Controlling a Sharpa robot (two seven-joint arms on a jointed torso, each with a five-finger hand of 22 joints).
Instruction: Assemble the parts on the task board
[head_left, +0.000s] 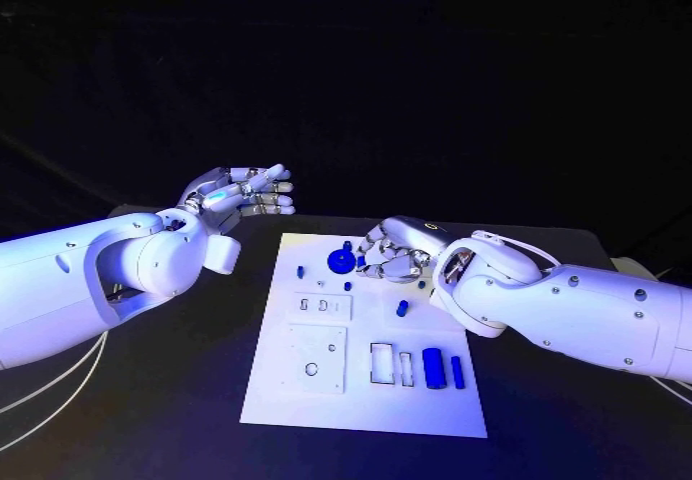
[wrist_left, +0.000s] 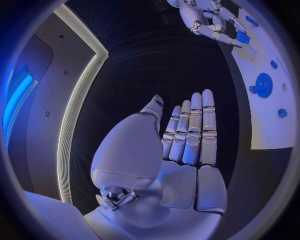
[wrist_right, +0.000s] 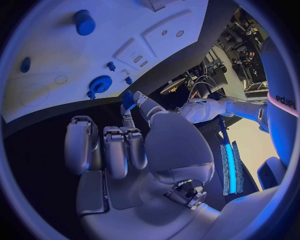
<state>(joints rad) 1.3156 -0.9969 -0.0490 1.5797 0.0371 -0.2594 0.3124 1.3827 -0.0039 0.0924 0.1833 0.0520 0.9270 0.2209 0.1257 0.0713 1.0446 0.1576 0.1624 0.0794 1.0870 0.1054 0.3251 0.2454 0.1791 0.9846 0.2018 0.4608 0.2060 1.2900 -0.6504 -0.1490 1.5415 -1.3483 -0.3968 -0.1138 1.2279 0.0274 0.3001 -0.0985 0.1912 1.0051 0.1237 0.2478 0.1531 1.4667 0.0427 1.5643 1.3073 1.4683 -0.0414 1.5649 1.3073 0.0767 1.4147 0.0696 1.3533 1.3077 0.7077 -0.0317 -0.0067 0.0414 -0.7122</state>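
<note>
The white task board (head_left: 361, 400) lies in the middle of the black table. My right hand (head_left: 392, 252) hovers over its far right part and pinches a small blue part (wrist_right: 127, 99) between thumb and a finger; the same part (wrist_left: 242, 37) is seen from the left wrist. A blue gear (head_left: 342, 260) stands on the board just beside that hand. Near it are small blue pegs (head_left: 300, 270). A short blue piece (head_left: 404, 307) and two longer blue pieces (head_left: 434, 365) lie nearer me. My left hand (head_left: 238, 195) is raised off the board's far left corner, fingers straight, holding nothing (wrist_left: 187, 135).
The board carries raised white plates with slots and holes (head_left: 320, 306) and a rectangular frame (head_left: 382, 363). Black table (head_left: 173, 380) surrounds the board on every side. Pale cables (head_left: 43, 400) run under my left arm.
</note>
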